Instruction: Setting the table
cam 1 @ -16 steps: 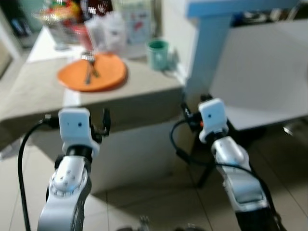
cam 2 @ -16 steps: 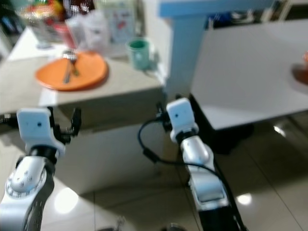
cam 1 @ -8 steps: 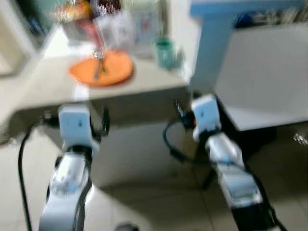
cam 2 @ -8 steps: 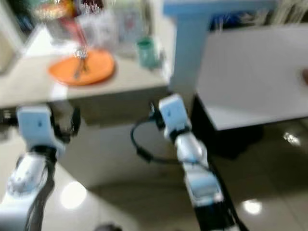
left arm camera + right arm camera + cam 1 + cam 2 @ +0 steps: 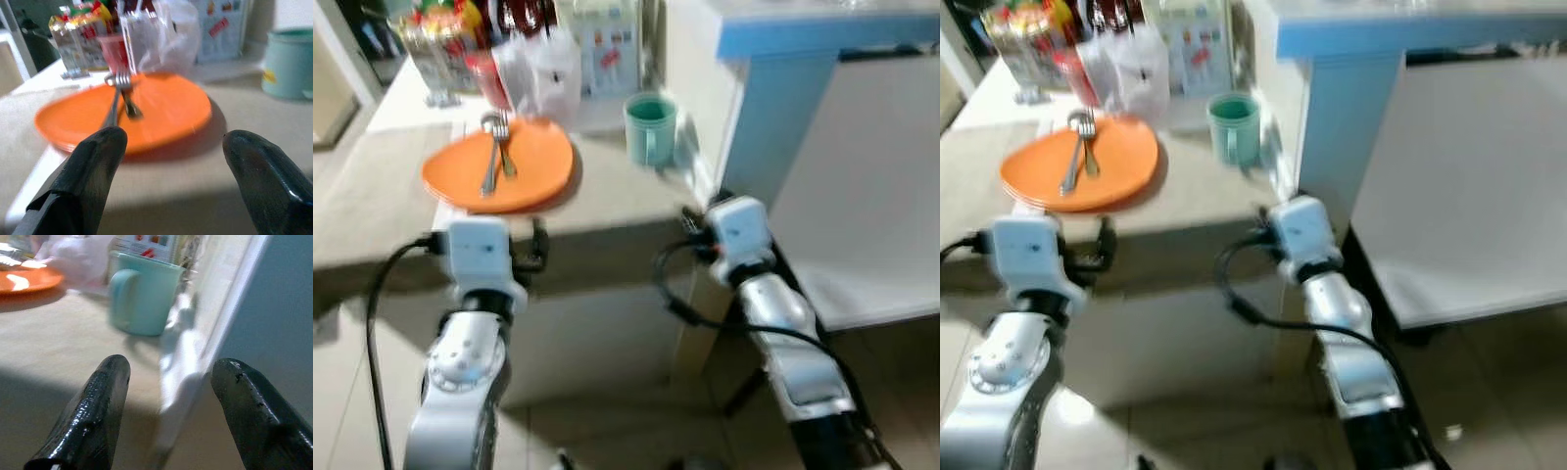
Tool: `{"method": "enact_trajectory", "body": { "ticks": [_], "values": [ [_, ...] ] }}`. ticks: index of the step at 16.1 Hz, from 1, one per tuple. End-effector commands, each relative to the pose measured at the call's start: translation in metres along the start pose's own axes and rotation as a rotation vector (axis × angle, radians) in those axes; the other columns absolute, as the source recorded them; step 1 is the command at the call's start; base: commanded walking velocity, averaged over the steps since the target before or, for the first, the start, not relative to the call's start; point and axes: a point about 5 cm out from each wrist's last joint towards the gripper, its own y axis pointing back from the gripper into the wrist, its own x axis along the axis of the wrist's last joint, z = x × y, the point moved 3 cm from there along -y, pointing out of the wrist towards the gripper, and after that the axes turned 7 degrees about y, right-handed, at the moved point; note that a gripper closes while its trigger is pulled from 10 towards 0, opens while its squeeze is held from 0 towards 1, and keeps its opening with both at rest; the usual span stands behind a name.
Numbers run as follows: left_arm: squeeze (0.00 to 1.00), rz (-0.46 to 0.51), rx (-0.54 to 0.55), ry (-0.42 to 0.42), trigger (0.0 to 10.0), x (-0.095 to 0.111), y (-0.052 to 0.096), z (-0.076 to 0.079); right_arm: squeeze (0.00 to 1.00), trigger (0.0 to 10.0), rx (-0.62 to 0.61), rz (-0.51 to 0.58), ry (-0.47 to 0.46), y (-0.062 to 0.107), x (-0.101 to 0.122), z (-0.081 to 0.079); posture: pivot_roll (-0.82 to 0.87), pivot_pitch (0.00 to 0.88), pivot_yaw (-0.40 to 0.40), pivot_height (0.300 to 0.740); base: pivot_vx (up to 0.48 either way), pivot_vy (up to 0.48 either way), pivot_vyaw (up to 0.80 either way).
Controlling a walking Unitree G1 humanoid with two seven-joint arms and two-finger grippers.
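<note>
The left gripper (image 5: 168, 161), fingers spread wide and empty, pointed straight at the orange plate (image 5: 499, 174), which lay just ahead of it on the counter (image 5: 372, 206) with a fork and a spoon lying lengthwise, handles toward the robot. To the right, the right gripper (image 5: 173, 406), equally open and empty, faced the green mug (image 5: 650, 128), so each arm looked nearer its own target.
</note>
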Motion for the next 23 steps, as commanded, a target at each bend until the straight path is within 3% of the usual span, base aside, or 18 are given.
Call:
{"method": "enact_trajectory", "body": {
  "ticks": [1, 3, 4, 6, 7, 12, 15, 23],
  "values": [
    [0.0, 0.035, 0.047, -0.023, 10.0, 0.008, 0.001, -0.01, 0.0, 10.0, 0.024, 0.08, -0.01, -0.005, 0.02, -0.008, 0.01, 0.066, 0.038, 0.74, 0.454, 0.0, 0.0],
    [0.0, 0.063, 0.052, -0.03, 10.0, 0.012, 0.0, -0.011, 0.0, 10.0, 0.011, 0.141, -0.002, -0.007, 0.032, -0.005, 0.02, 0.064, 0.037, 0.74, 0.452, 0.0, 0.0],
    [0.0, 0.089, 0.059, -0.032, 10.0, 0.017, 0.001, -0.012, 0.0, 10.0, 0.001, 0.331, 0.025, -0.005, 0.072, -0.002, 0.01, 0.063, 0.037, 0.74, 0.39, 0.281, 0.0],
    [0.0, 0.098, 0.057, -0.033, 10.0, 0.019, 0.001, -0.011, 0.0, 10.0, 0.006, 0.443, 0.004, -0.005, 0.107, -0.002, 0.01, 0.06, 0.035, 0.74, 0.352, 0.324, 0.0],
    [0.0, 0.098, 0.051, -0.041, 10.0, 0.019, 0.0, -0.01, 0.0, 10.0, 0.011, 0.45, 0.0, -0.006, 0.109, -0.001, 0.01, 0.057, 0.031, 0.74, 0.289, 0.382, 0.0],
    [0.0, 0.088, 0.053, -0.058, 10.0, 0.014, 0.0, -0.009, 0.0, 10.0, 0.046, 0.317, 0.003, -0.012, 0.078, -0.007, 0.01, 0.051, 0.024, 0.74, 0.058, 0.076, 0.0],
    [0.0, 0.081, 0.055, -0.064, 10.0, 0.013, 0.0, -0.009, 0.0, 10.0, 0.051, 0.28, -0.025, -0.011, 0.069, -0.009, 0.02, 0.052, 0.028, 0.74, 0.0, 0.0, 0.8],
    [0.0, 0.059, 0.041, -0.078, 10.0, 0.009, -0.001, -0.008, 0.0, 10.0, 0.074, 0.23, -0.024, -0.012, 0.056, -0.012, 0.01, 0.058, 0.031, 0.74, 0.0, 0.0, 0.0]
  ]
}}
